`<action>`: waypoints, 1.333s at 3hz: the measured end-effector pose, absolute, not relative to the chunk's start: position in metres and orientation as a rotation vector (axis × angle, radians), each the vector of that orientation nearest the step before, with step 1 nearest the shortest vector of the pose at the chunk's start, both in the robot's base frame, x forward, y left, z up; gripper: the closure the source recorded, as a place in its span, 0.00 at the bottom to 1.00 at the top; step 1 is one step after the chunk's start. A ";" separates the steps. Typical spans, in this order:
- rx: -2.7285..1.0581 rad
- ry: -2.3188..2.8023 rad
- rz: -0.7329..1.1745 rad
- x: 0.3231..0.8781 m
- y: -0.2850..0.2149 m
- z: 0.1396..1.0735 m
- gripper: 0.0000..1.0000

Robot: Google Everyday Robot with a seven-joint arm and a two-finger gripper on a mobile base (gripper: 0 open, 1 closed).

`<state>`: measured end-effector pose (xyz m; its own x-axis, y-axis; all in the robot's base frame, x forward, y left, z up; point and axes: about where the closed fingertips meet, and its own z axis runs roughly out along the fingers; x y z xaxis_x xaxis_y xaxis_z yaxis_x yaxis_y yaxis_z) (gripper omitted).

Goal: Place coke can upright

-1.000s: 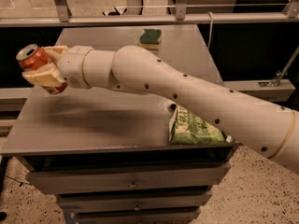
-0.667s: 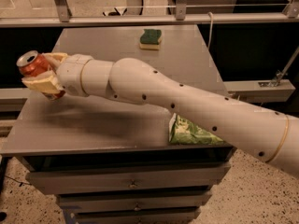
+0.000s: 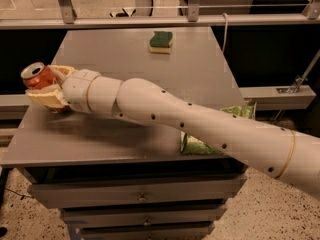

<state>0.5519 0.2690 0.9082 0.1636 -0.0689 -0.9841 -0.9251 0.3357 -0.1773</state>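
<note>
Holding: the gripper [image 3: 48, 86] is clamped on the coke can [image 3: 38, 77], its cream fingers [image 3: 59, 73] lying one on its far side and one on its near side (the can fills the gap between them).
Coke can: at the left edge of the table [image 3: 125, 64], about halfway along that edge, and tilted rather than upright. Its silver top and pull tab face up and to the left, and the fingers cover part of its red side.
Contact: I cannot tell whether the can's lower end touches the tabletop or hangs just over it.
Arm: the cream arm [image 3: 200, 124] reaches from the lower right corner diagonally across the table to its left edge.
Table: grey with a flat top; drawers [image 3: 140, 196] are stacked under the front.
Chip bag: the green chip bag [image 3: 196, 147] lies at the front right of the tabletop, mostly hidden by the arm (a piece shows on either side of it).
Sponge: the green-over-yellow sponge [image 3: 161, 41] lies flat at the far end of the table, well apart from the can and gripper.
Rail: a metal rail [image 3: 150, 21] runs across behind the table.
</note>
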 end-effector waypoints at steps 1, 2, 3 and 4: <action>-1.049 1.272 0.830 0.553 0.265 0.897 1.00; -1.046 1.305 0.844 0.553 0.259 0.886 0.86; -1.046 1.306 0.845 0.553 0.259 0.889 0.62; -1.046 1.306 0.845 0.553 0.259 0.890 0.38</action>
<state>0.5526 0.2588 0.8903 0.1054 -0.0753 -0.9916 -0.9352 0.3315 -0.1245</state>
